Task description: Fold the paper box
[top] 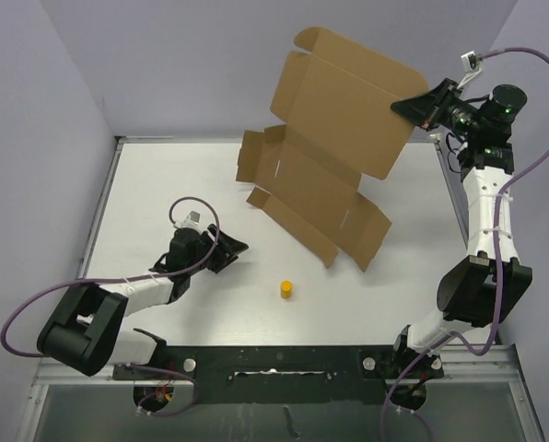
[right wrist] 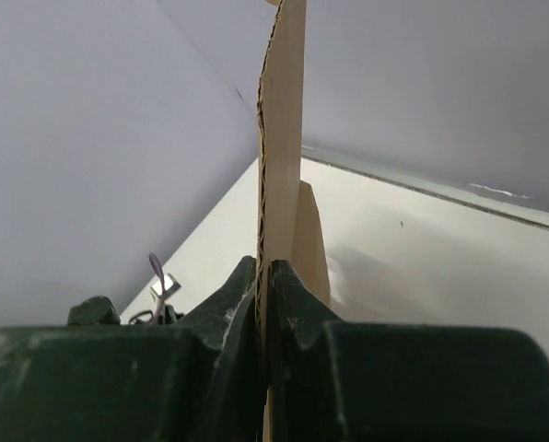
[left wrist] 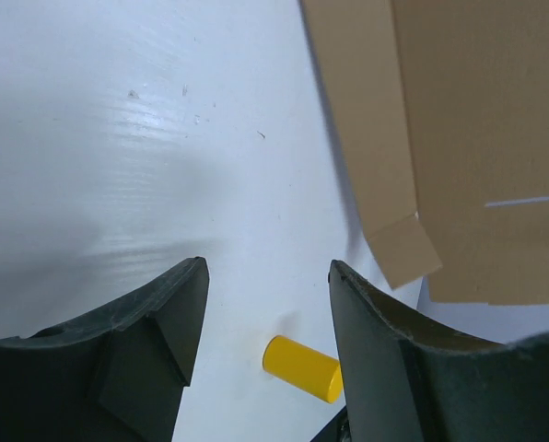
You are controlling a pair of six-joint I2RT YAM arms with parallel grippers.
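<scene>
Light in the top view is bright, soft and even, falling from above. The paper box (top: 339, 110) throws only a faint shadow on the white table (top: 164, 184) under its raised panel. In the left wrist view a broad sheen of glare lies on the table ahead and to the left of the left gripper (left wrist: 267, 276), which shows dark with little detail. The right gripper (right wrist: 267, 276) sits close to its lens, underexposed and perhaps slightly blurred. The cardboard edge above it is crisp.
</scene>
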